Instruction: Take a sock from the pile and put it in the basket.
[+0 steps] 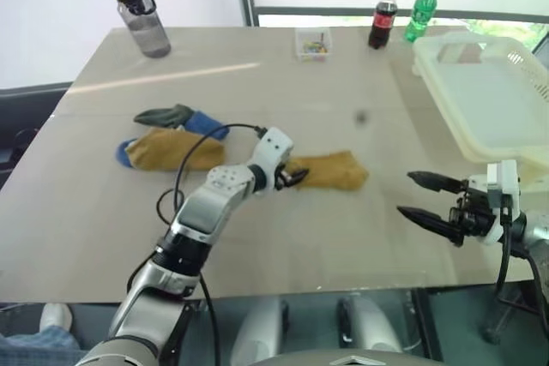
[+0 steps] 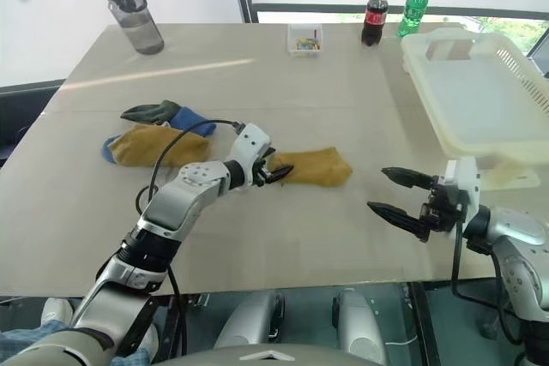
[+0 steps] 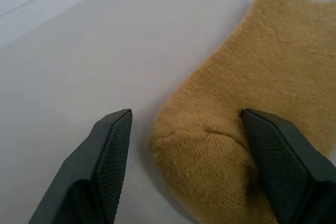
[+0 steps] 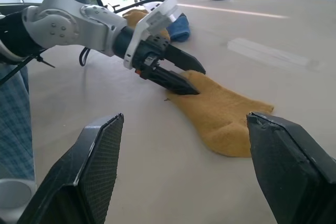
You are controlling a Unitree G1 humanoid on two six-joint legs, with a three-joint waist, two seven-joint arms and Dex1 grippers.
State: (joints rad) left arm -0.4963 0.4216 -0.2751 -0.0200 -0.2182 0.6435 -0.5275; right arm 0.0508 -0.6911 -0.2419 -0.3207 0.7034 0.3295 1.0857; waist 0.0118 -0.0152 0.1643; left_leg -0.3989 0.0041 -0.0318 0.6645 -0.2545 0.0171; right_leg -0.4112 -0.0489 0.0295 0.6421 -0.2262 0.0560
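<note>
A single mustard-yellow sock (image 1: 333, 171) lies flat on the table, apart from the pile (image 1: 171, 141) of mustard, blue and dark green socks to its left. My left gripper (image 1: 296, 177) is open, low over the table, its fingers either side of the sock's near end (image 3: 210, 145). The right wrist view shows the same gripper (image 4: 184, 77) at the sock's (image 4: 223, 114) tip. My right gripper (image 1: 420, 197) hovers open and empty to the right of the sock, pointing toward it. The cream basket (image 1: 515, 139) stands at the table's right side, behind the right gripper.
Along the far edge stand a grey water bottle (image 1: 142, 16), a small clear box (image 1: 313, 44), a cola bottle (image 1: 383, 17) and a green bottle (image 1: 421, 10). The table's front edge (image 1: 283, 293) runs just below both arms.
</note>
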